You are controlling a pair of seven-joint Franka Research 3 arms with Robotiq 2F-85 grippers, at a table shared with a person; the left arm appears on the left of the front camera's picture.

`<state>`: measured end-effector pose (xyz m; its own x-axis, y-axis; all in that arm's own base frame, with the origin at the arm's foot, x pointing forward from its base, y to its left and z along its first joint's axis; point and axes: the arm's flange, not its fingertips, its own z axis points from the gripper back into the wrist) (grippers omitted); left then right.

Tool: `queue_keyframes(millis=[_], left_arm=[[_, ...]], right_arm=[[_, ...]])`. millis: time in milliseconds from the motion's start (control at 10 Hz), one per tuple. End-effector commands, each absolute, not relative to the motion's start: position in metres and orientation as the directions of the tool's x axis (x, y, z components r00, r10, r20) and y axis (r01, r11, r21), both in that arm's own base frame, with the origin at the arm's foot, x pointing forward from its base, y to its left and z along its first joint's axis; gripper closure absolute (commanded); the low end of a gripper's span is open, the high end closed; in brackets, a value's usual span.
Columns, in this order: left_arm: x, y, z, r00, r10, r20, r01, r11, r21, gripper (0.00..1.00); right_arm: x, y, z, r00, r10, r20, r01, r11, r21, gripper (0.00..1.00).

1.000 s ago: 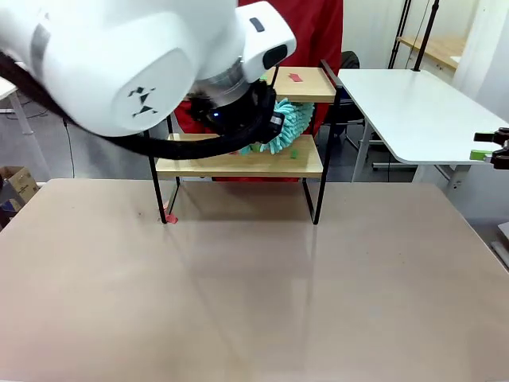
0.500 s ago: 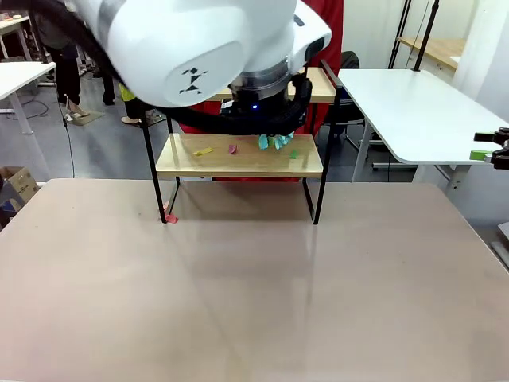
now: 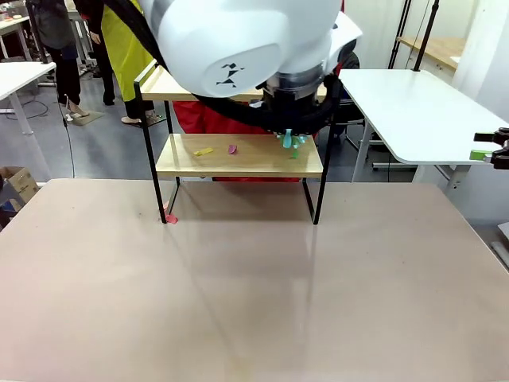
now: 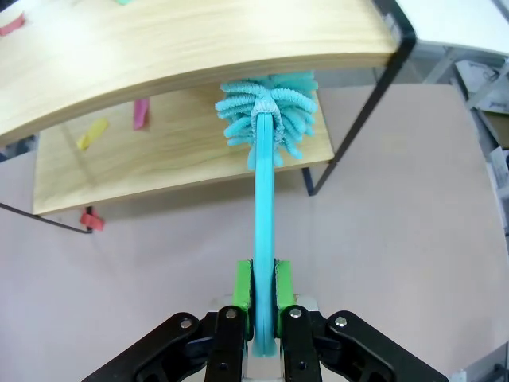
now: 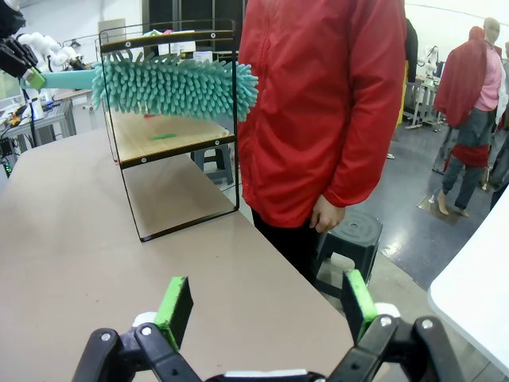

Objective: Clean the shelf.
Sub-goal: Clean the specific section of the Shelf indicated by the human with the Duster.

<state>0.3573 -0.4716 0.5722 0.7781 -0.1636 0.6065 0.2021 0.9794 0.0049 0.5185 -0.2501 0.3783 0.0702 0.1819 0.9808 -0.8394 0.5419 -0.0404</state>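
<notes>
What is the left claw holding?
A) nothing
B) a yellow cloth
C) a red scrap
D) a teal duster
D: in the left wrist view, the left claw is shut on the handle of the teal duster, whose fluffy head is at the shelf.

Shelf [image 3: 254, 163] — pale smooth wood, black metal frame, duster [image 4: 266, 119] — fluffy cloth, perhaps microfibre

The shelf [image 3: 238, 165] is stood upright at the far side of the table [image 3: 254, 302]: two light wooden boards are held in a thin black frame. Its lower board is strewn with a yellow scrap [image 3: 203, 151], a pink scrap [image 3: 232, 148] and a green scrap [image 3: 293, 153].
</notes>
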Motion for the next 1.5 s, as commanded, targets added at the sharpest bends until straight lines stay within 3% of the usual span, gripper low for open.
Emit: queue_keyframes(millis=[0, 800, 1400], left_arm=[[0.360, -0.492, 0.578, 0.767, -0.155, 0.622, 0.193, 0.981, 0.007, 0.86], [0.353, -0.517, 0.522, 0.822, -0.204, 0.532, 0.198, 0.978, 0.068, 0.86], [0.358, -0.516, 0.516, 0.832, -0.214, 0.511, 0.212, 0.975, 0.063, 0.86]], right_arm=[[0.519, -0.247, 0.386, 0.081, 0.190, 0.978, -0.832, 0.553, -0.039, 0.00], [0.519, -0.247, 0.386, 0.081, 0.190, 0.978, -0.832, 0.553, -0.039, 0.00], [0.519, -0.247, 0.386, 0.081, 0.190, 0.978, -0.832, 0.553, -0.039, 0.00]])
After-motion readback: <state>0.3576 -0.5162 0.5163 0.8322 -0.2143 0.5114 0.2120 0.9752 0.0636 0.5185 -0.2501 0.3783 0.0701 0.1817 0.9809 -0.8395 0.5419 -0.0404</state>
